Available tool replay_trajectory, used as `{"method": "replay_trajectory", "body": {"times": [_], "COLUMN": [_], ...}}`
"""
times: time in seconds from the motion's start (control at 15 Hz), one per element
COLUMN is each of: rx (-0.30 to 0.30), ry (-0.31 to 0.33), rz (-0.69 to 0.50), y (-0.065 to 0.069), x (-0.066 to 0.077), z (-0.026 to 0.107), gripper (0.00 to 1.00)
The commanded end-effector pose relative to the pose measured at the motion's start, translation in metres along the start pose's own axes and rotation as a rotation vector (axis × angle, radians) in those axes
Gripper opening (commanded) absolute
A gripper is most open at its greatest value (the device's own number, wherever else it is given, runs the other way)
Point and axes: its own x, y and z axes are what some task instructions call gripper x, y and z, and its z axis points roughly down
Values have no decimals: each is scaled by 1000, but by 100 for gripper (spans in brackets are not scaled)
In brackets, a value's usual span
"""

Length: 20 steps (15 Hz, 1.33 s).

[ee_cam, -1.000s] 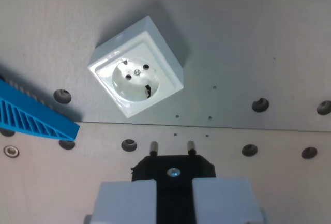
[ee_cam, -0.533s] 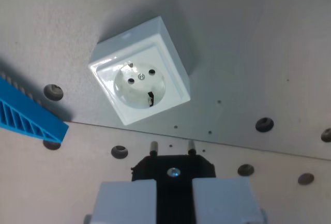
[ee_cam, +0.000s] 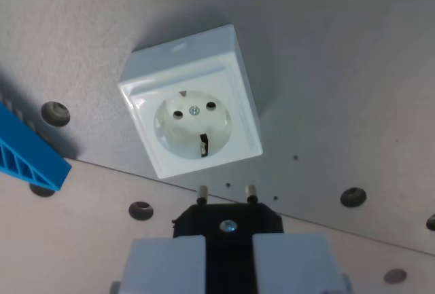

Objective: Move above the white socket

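The white socket (ee_cam: 192, 123) is a square box with a round recess and two pin holes, standing on the grey board in the upper middle of the wrist view. My gripper (ee_cam: 227, 256) is at the bottom centre, its two white fingers (ee_cam: 163, 263) shut on a black plug (ee_cam: 228, 223). The plug's two metal pins (ee_cam: 225, 191) point up the picture and end just below the socket's lower edge.
A blue ribbed plastic part (ee_cam: 24, 155) lies at the wrist view's left edge. Several dark screw holes (ee_cam: 353, 196) dot the board. A seam (ee_cam: 326, 229) between two board plates runs diagonally below the socket.
The camera has moved and turned: the socket now sits larger, lower and more to the right, closer to the plug pins. The blue part now appears nearer the left edge.
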Motion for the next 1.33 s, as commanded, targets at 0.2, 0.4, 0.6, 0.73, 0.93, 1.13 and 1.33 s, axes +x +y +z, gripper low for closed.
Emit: {"method": "replay_trajectory", "body": {"times": [0.2, 0.4, 0.6, 0.73, 0.93, 1.13, 1.33], "rx": [-72, -77, -83, -86, -88, -81, -77], "ry": [86, 82, 84, 85, 82, 86, 89], "rz": [-223, -249, -262, -264, -263, -259, -251], "y": [-7, -9, -11, -13, -14, -16, -17], "x": [-4, -4, -5, -5, -6, -6, -7], "z": [21, 28, 35, 39, 44, 47, 49], "gripper": [0, 0, 0, 0, 0, 0, 0]}}
